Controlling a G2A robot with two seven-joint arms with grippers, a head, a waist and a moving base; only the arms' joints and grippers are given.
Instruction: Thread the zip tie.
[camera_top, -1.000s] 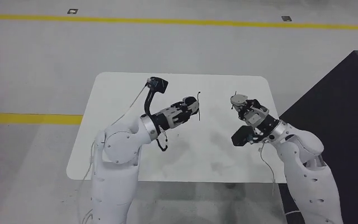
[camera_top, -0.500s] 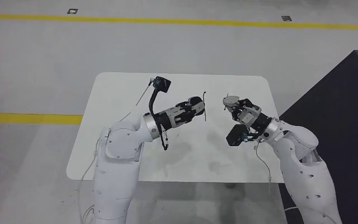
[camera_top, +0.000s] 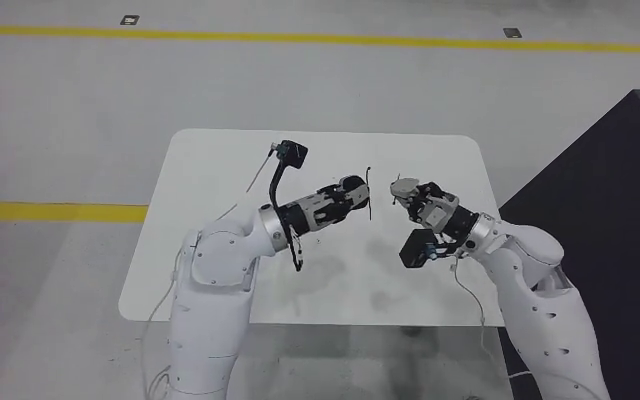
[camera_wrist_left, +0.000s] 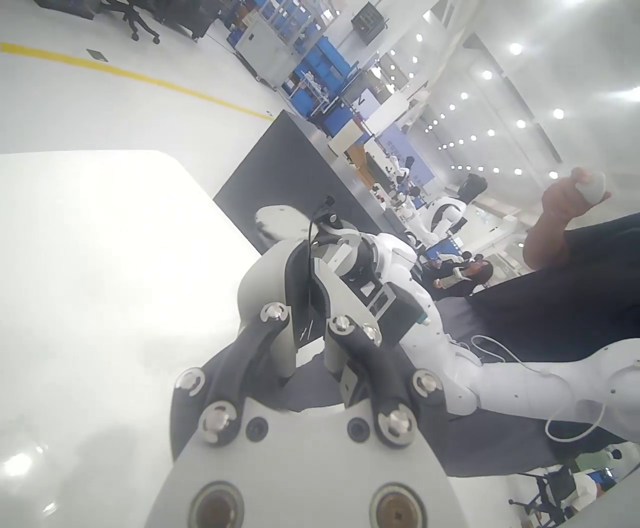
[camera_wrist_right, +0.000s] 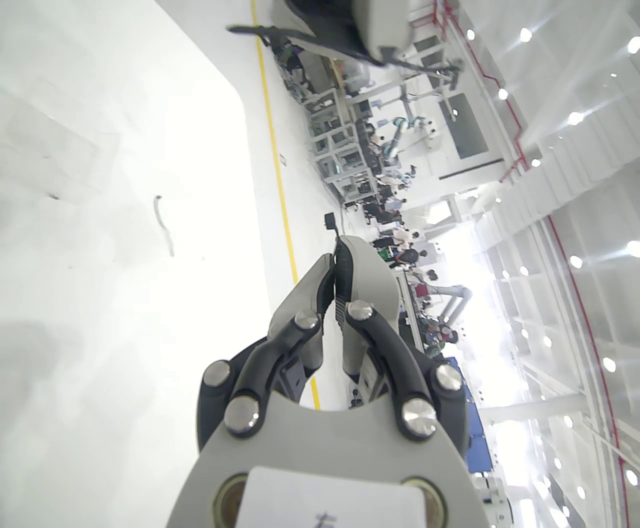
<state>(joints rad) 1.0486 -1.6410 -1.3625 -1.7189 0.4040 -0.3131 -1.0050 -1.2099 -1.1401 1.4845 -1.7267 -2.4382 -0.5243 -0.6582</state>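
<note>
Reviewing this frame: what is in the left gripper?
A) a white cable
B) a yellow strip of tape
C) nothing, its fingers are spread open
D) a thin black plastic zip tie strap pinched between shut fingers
D: the left gripper is closed on the thin black plastic zip tie strap, which sticks out past its fingertips above the white table.

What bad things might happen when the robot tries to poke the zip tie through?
1. The zip tie is thin and sticks far out of the left gripper, so it might bend and miss.
2. The right gripper pinches a black end piece with only a bit showing. A push could knock it loose onto the table.
3. The grippers are close together and might bump.
</note>
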